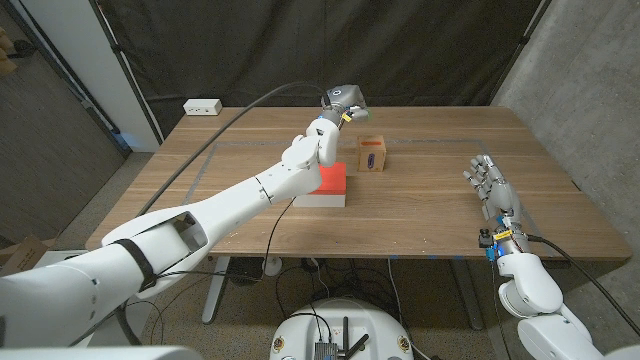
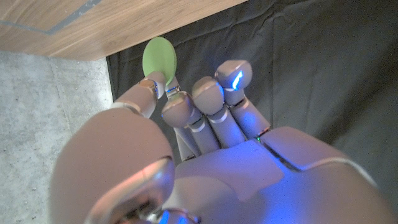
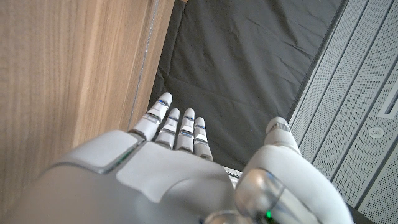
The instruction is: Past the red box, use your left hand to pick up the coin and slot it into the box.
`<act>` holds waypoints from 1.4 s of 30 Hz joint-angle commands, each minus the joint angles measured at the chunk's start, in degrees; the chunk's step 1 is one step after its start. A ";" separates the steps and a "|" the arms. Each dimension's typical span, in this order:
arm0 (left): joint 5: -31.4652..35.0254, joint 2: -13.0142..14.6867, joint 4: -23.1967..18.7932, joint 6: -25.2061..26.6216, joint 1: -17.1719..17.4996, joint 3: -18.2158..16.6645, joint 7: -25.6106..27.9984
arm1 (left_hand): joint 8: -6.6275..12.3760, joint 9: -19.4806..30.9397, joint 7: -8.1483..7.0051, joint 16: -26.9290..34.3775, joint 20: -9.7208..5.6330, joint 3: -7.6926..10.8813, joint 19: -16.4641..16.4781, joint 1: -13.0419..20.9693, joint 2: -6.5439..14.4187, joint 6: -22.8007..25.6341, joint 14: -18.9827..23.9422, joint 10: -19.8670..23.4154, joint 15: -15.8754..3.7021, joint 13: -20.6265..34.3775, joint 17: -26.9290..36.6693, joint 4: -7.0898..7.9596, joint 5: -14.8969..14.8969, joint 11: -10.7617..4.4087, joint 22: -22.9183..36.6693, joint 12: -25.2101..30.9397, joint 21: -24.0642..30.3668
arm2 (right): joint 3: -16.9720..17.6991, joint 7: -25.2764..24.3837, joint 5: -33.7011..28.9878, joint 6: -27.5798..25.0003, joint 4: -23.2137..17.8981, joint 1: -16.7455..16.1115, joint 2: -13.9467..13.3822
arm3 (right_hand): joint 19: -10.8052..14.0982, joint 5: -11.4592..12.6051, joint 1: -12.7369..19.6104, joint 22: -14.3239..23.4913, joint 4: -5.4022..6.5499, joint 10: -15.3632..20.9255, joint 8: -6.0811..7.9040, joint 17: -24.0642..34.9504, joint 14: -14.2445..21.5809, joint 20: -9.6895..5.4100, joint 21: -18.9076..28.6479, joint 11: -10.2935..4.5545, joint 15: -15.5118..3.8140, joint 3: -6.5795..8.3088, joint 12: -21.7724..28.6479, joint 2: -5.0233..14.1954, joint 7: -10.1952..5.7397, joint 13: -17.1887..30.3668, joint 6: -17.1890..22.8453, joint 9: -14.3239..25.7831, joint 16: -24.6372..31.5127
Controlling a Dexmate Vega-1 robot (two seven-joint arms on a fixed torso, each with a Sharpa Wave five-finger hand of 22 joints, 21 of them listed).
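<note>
your left robot hand [image 2: 205,155] sits closest to the lens in its wrist view, pinching the coin [image 2: 159,58] between thumb and a fingertip, so the coin stands up past the curled fingers; it is a flat, pale green disc. from the head view that left robot hand [image 1: 330,128] is raised above the tabletop [image 1: 430,210], well beyond the red box [image 1: 326,181] and just beside the small wooden box [image 1: 372,155]. your right robot hand [image 1: 492,186] holds nothing, fingers straight and a little apart, near the tabletop's right side.
</note>
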 commanded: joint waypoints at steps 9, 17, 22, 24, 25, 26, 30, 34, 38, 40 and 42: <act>6.85 -3.01 6.38 2.53 -3.89 5.06 -4.67 | 0.15 -0.06 1.37 0.02 -3.10 -0.35 -0.31 0.39 -0.51 1.84 0.12 0.06 -0.06 0.25 0.10 -0.18 0.01 -0.31 -0.18 0.47 -0.39 | 0.24 -0.21 0.10 0.39 0.38 -0.19 0.38 | 0.46 0.10 0.22 0.17 -0.25 0.60 0.08 -0.06 0.48 -0.29 0.37 -0.09 -0.13 -0.17 0.10 0.53 -0.18 0.31 0.59 0.33 0.24; 7.25 -4.06 7.78 2.67 -4.53 5.78 -6.30 | 0.30 0.02 1.35 0.10 -3.07 -0.33 -0.35 0.17 -0.44 2.08 0.09 0.00 -0.09 0.27 0.39 -0.09 0.05 -0.30 0.08 0.46 -0.32 | 0.38 -0.48 -0.06 0.18 0.01 -0.32 0.38 | 0.44 0.11 0.27 0.17 -0.26 0.62 0.07 -0.06 0.47 -0.34 0.34 -0.12 -0.11 -0.18 0.08 0.57 -0.17 0.32 0.64 0.33 0.22; 6.91 -4.62 8.32 2.65 -4.72 5.96 -7.04 | 0.30 -0.09 1.27 0.19 -3.08 -0.27 -0.25 0.14 -0.41 2.25 0.16 0.06 -0.07 0.26 0.66 -0.11 0.07 -0.31 0.46 0.46 -0.10 | 0.32 -0.36 0.09 0.24 0.13 -0.27 0.46 | 0.44 0.11 0.30 0.17 -0.26 0.62 0.06 -0.06 0.48 -0.33 0.33 -0.15 -0.13 -0.17 0.06 0.60 -0.15 0.32 0.63 0.33 0.22; 6.53 -4.92 8.66 2.61 -4.80 5.93 -7.39 | 0.26 -0.13 1.27 0.23 -3.08 -0.26 -0.39 0.13 -0.43 2.20 0.21 0.00 -0.07 0.17 0.72 -0.11 0.07 -0.31 0.36 0.38 -0.22 | 0.29 -0.37 0.05 0.33 0.23 -0.23 0.53 | 0.45 0.11 0.31 0.17 -0.26 0.59 0.06 -0.06 0.48 -0.33 0.33 -0.15 -0.15 -0.17 0.05 0.61 -0.14 0.32 0.64 0.33 0.21; 6.31 -5.23 9.04 2.71 -4.94 6.02 -7.82 | 0.28 -0.07 1.30 0.22 -3.08 -0.30 -0.28 0.13 -0.42 2.17 0.22 -0.02 -0.08 0.18 0.75 -0.11 0.06 -0.30 0.35 0.37 -0.17 | 0.28 -0.39 0.02 0.34 0.30 -0.21 0.56 | 0.44 0.11 0.32 0.17 -0.26 0.64 0.06 -0.06 0.48 -0.33 0.33 -0.11 -0.13 -0.17 0.07 0.62 -0.15 0.32 0.65 0.33 0.21; 6.18 -5.36 9.23 2.73 -4.99 6.07 -7.91 | 0.29 -0.04 1.26 0.21 -3.07 -0.30 -0.25 0.08 -0.40 2.16 0.19 0.13 -0.07 0.34 0.81 -0.08 0.07 -0.30 0.40 0.52 -0.12 | 0.27 -0.33 -0.06 0.43 0.41 -0.19 0.53 | 0.45 0.11 0.32 0.17 -0.26 0.64 0.06 -0.06 0.50 -0.33 0.33 -0.08 -0.11 -0.17 0.07 0.62 -0.15 0.32 0.65 0.33 0.22; 5.94 -5.81 9.98 2.97 -5.26 6.45 -8.30 | 0.28 -0.05 1.27 0.07 -3.09 -0.32 -0.38 0.18 -0.33 2.13 0.14 -0.09 -0.07 0.02 0.77 -0.13 0.06 -0.30 0.03 0.22 -0.35 | 0.34 -0.43 0.19 0.49 0.50 -0.17 0.71 | 0.45 0.11 0.33 0.17 -0.26 0.63 0.06 -0.06 0.49 -0.28 0.32 -0.11 -0.08 -0.17 0.06 0.64 -0.16 0.32 0.68 0.33 0.21; 4.82 -6.33 10.69 2.81 -5.48 6.39 -8.94 | 0.28 -0.06 1.27 -0.02 -3.09 -0.32 -0.31 0.18 -0.32 2.17 0.10 0.00 -0.07 0.35 0.72 -0.12 0.07 -0.31 0.17 0.47 -0.24 | 0.41 -0.39 0.08 0.67 0.71 -0.12 0.70 | 0.45 0.11 0.35 0.17 -0.26 0.62 0.05 -0.06 0.53 -0.30 0.32 -0.16 -0.12 -0.17 0.04 0.65 -0.16 0.32 0.68 0.33 0.22; 4.51 -6.56 11.14 2.78 -5.74 6.80 -8.95 | 0.23 -0.03 1.27 -0.22 -3.08 -0.37 -0.40 0.13 -0.31 2.03 0.01 0.05 -0.07 0.19 0.54 -0.09 0.05 -0.30 0.10 0.35 -0.32 | 0.44 -0.42 0.15 0.69 0.77 -0.05 0.75 | 0.45 0.11 0.36 0.17 -0.26 0.62 0.04 -0.07 0.54 -0.26 0.31 -0.20 -0.10 -0.18 0.04 0.67 -0.18 0.32 0.66 0.33 0.22; 4.21 -6.72 11.49 2.62 -5.93 6.97 -9.09 | 0.21 -0.10 1.31 -0.09 -3.08 -0.35 -0.39 0.12 -0.33 2.08 0.19 -0.12 -0.08 0.02 0.67 -0.10 0.06 -0.30 0.26 0.18 -0.25 | 0.45 -0.45 0.16 0.71 0.79 -0.04 0.79 | 0.45 0.11 0.37 0.17 -0.26 0.63 0.05 -0.07 0.57 -0.28 0.31 -0.19 -0.10 -0.18 0.04 0.67 -0.16 0.32 0.69 0.33 0.23; 3.98 -6.99 12.08 2.35 -6.13 7.19 -8.97 | 0.27 0.00 1.36 -0.14 -3.08 -0.37 -0.50 0.10 -0.34 2.08 0.14 0.08 -0.07 0.31 0.64 -0.10 0.05 -0.31 0.12 0.43 -0.36 | 0.47 -0.49 0.33 0.67 0.83 -0.01 0.87 | 0.47 0.11 0.38 0.17 -0.26 0.64 0.03 -0.07 0.56 -0.25 0.32 -0.18 -0.08 -0.18 0.04 0.68 -0.15 0.32 0.68 0.33 0.22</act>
